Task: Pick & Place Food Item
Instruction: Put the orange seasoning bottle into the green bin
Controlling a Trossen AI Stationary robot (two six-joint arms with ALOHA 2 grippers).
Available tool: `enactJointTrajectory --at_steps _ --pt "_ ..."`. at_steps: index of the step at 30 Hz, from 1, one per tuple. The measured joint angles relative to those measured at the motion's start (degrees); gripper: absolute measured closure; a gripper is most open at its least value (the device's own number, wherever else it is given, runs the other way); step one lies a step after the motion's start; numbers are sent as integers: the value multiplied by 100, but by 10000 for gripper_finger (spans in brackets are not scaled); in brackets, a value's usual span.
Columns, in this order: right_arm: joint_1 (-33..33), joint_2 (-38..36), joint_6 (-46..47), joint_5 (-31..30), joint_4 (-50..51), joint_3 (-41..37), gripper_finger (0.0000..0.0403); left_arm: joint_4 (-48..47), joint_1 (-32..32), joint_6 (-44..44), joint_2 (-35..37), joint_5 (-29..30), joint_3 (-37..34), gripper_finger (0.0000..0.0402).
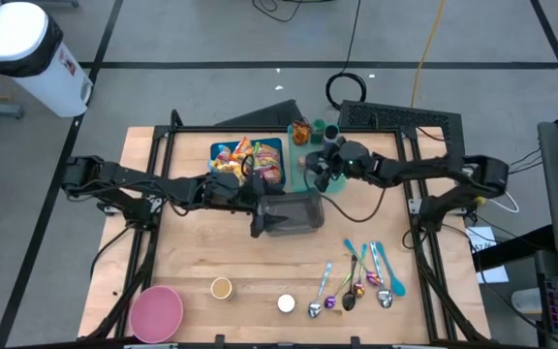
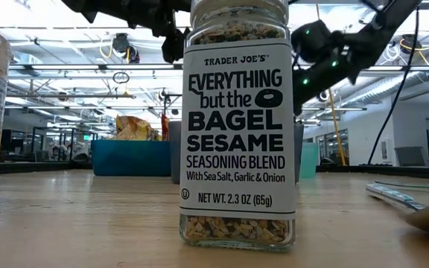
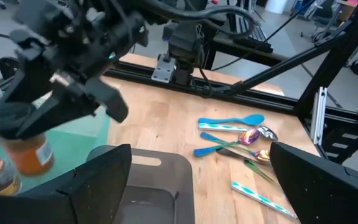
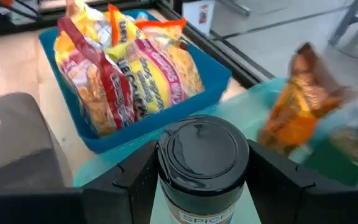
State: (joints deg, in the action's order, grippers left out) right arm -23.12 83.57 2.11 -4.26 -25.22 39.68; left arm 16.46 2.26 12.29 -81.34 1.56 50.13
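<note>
Right gripper: fingers spread either side of a black-lidded spice jar, which stands upright directly between them on the teal tray; the pads already grip the jar. Jar's long axis is vertical, crossing the gripper's reach; this arm is the nearer, stretched low and inward across the table. Just beyond the jar: blue bin of snack packets; to one side, an orange packet. Farther off: left gripper, fingers apart, over a grey container. Judged: releasing the jar comes next.
</note>
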Motion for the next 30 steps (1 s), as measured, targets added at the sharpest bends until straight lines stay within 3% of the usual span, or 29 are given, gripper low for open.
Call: enactJointTrajectory --at_steps 13,19,30 --pt "-379 1053 -237 111 -1321 7 210 4 -4 -63 0 2 0 11" --pt "-651 1097 -27 -455 -1403 7 210 -8 -4 -61 0 2 0 11" --pt "-994 1099 17 -466 -1278 7 203 3 -4 -153 0 2 0 11"
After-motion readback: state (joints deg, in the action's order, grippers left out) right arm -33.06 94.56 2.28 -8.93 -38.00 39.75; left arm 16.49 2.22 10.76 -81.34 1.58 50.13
